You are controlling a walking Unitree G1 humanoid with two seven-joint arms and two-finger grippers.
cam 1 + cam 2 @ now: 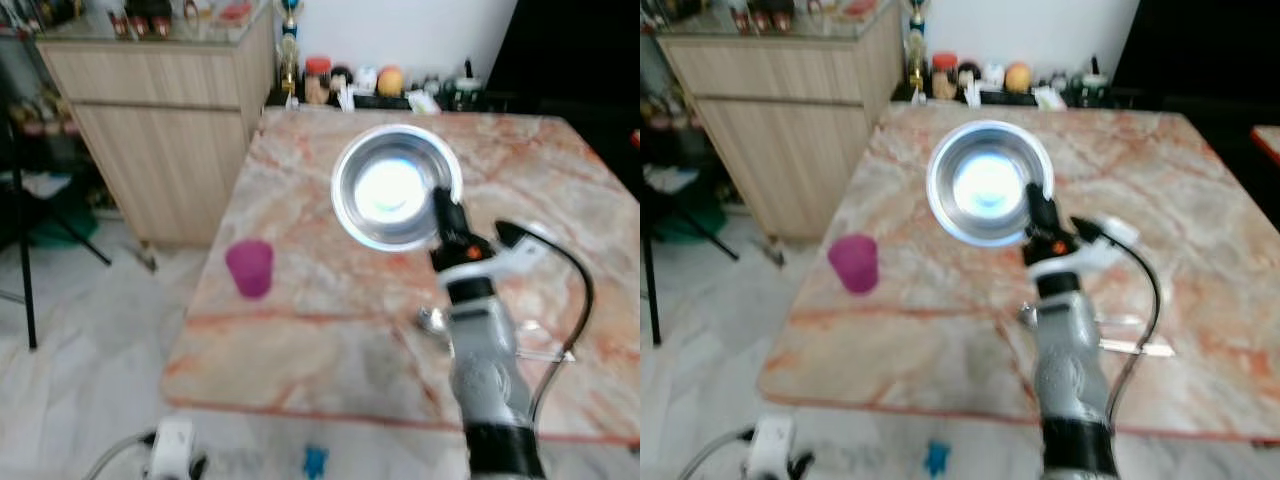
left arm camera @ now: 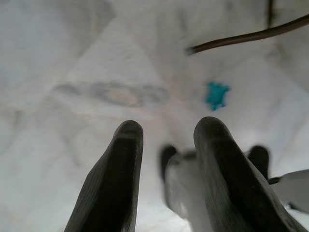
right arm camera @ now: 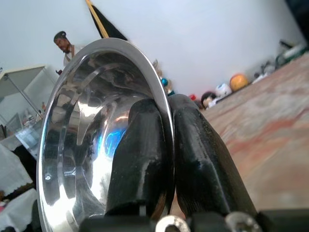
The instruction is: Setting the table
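Right gripper [image 3: 166, 159] pinches the steel bowl's [image 1: 392, 186] rim between closed fingers.

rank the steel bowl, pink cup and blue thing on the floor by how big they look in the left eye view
1. steel bowl, held above the table by the right gripper, so nearness may inflate it
2. pink cup
3. blue thing on the floor
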